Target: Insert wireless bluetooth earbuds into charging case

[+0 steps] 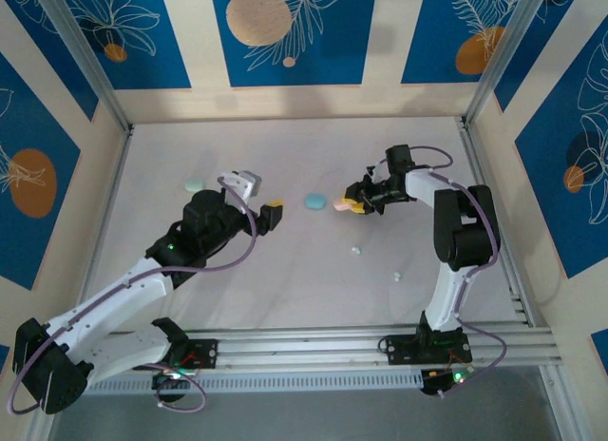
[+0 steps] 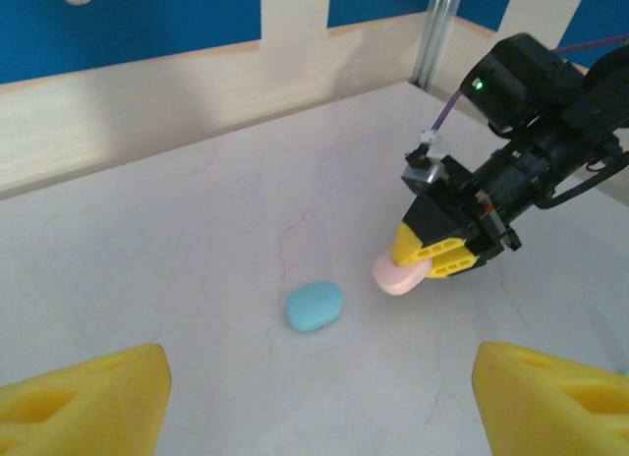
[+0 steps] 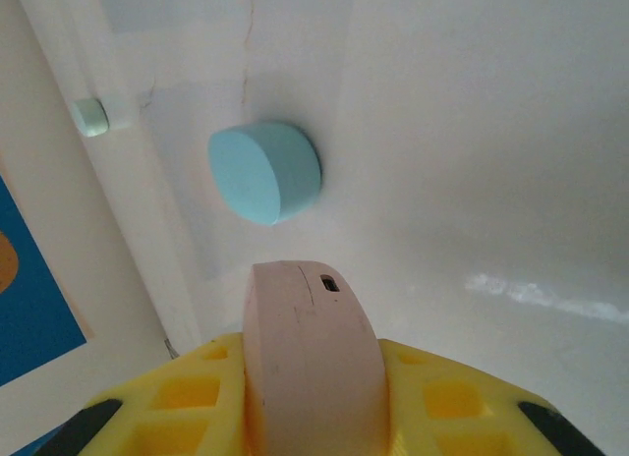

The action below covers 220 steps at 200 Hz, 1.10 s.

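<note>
Earbuds (two tiny pale bits) lay loose on the worktop at five o'clock from the pink case pinched in the right jaws, so that case probably wanted steadying, lid up, while the spread, empty left jaws fetched one gently.

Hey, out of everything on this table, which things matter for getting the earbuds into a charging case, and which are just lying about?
In the job:
- pink case, clamped in the right pincer
- two tiny earbuds, lying loose
- left pincer, open

Probably just lying about for now:
- blue case, untouched
- mint case, untouched
</note>
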Available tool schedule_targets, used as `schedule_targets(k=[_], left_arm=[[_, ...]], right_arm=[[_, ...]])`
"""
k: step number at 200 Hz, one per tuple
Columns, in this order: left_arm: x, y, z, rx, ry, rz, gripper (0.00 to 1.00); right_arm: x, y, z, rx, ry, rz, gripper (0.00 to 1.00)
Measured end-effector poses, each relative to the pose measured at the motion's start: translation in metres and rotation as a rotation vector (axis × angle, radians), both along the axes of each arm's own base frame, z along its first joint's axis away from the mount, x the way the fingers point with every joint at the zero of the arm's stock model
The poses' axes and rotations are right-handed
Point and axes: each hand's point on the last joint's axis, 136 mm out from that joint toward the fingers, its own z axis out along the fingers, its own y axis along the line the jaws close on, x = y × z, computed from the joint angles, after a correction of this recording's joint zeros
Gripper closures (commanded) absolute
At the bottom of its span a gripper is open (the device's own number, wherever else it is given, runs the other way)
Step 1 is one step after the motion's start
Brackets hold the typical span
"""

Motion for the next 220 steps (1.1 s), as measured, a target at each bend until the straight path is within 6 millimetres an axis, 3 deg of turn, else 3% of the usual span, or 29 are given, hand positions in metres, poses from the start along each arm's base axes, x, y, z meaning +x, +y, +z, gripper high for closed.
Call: schedule_targets(k=[91,155,220], left_arm=[[0.006,0.026,0.005,-0.013,0.004,0.124,0.20],[0.010,0.034,0.000,-0.024,0.033,0.163,0.20],[0.014,0.041,-0.013,-0.005,0.093,0.196,0.20]], right_arm=[[0.008,-0.006,-0.033,-0.059,0.056,-0.004,0.75],[0.016,0.003,-0.033,-0.060,0.042,0.017,0.72],[0.017,0.020,-0.035,-0.076,0.028,0.053,0.56]])
